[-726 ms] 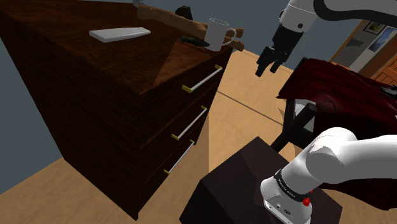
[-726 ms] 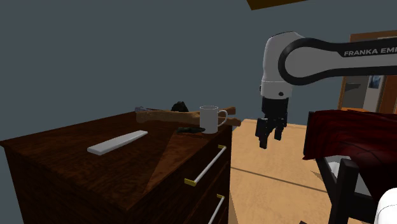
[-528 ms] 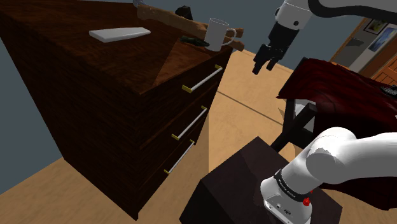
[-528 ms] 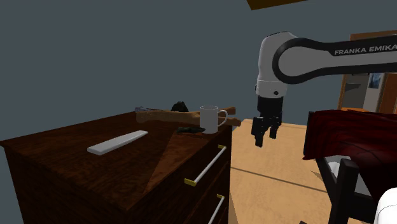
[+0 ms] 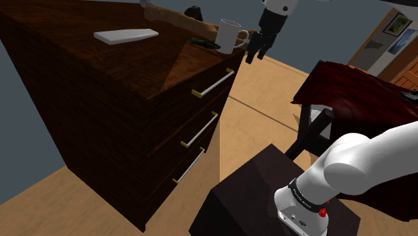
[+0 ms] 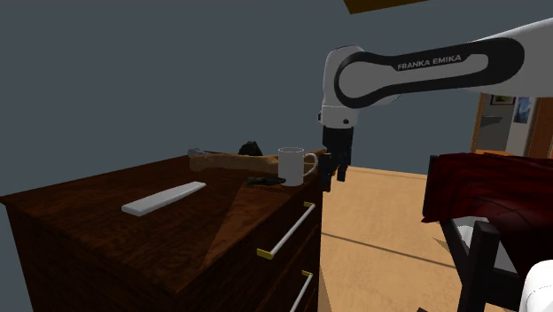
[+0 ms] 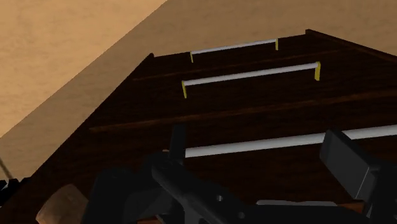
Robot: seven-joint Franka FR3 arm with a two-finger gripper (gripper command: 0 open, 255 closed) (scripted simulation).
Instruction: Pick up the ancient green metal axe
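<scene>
A small dark green axe (image 5: 204,42) (image 6: 264,180) lies flat on the dark wooden dresser (image 5: 127,74) (image 6: 177,239), near its front edge and just beside the white mug (image 5: 230,35) (image 6: 292,166). My gripper (image 5: 253,55) (image 6: 330,177) (image 7: 262,153) hangs open just off the dresser's corner, on the mug's far side from the axe and about level with the top. It holds nothing. In the wrist view the black fingers (image 7: 348,167) stand apart over the drawer fronts.
A white flat slab (image 5: 126,34) lies mid-dresser. A long brown wooden piece (image 6: 239,161) and a dark lump (image 6: 251,148) sit behind the mug. Drawer handles (image 5: 214,82) run down the dresser's front. A red-draped table (image 5: 362,94) stands at the shoulder view's right, with the stand (image 5: 254,201) below.
My gripper has swung from over the open floor toward the dresser, leftward and a little up in both exterior views, ending beside the mug. The fingers stay open.
</scene>
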